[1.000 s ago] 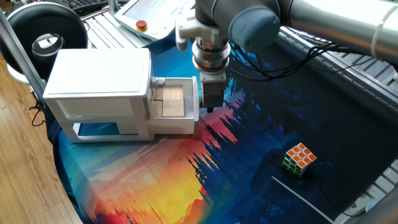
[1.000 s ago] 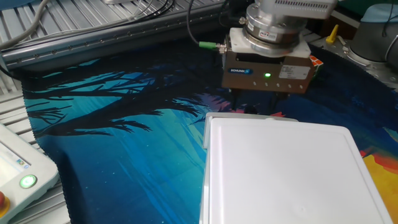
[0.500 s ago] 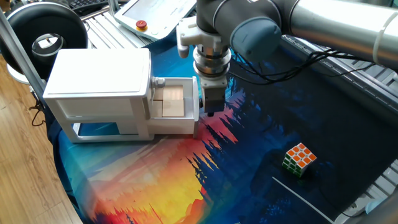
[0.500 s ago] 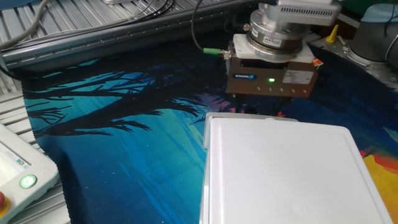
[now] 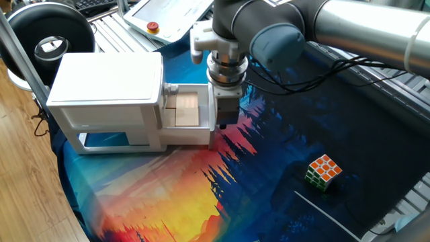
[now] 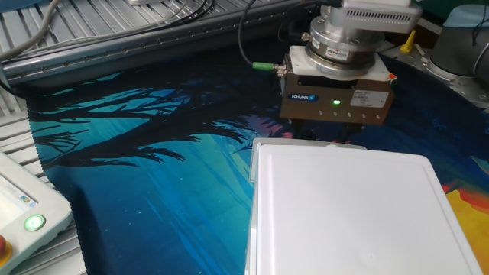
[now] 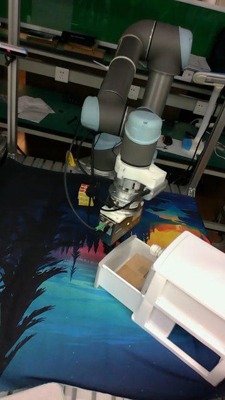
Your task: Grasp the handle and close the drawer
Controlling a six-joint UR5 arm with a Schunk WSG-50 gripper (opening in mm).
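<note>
The drawer (image 5: pixel 189 109) stands pulled out of the white cabinet (image 5: pixel 107 87), its wood-coloured inside showing, as it also does in the tall fixed view (image 7: pixel 128 270). My gripper (image 5: pixel 225 121) points straight down, right against the drawer's white front panel (image 5: pixel 213 111). The handle is hidden behind the gripper in every view. In the other fixed view the gripper (image 6: pixel 325 137) has its fingers spread apart under its body, with the tips hidden behind the cabinet top (image 6: pixel 344 214). In the tall fixed view the gripper (image 7: pixel 112 240) sits just behind the front panel (image 7: pixel 106 275).
A Rubik's cube (image 5: pixel 323 171) lies on the colourful cloth to the right. A teach pendant (image 5: pixel 161 17) and a black round device (image 5: pixel 50 30) sit at the back left. The arm's cables (image 5: pixel 316 64) trail behind the gripper.
The gripper has shifted a little closer to the drawer's front panel and slightly lower. The drawer has not moved.
</note>
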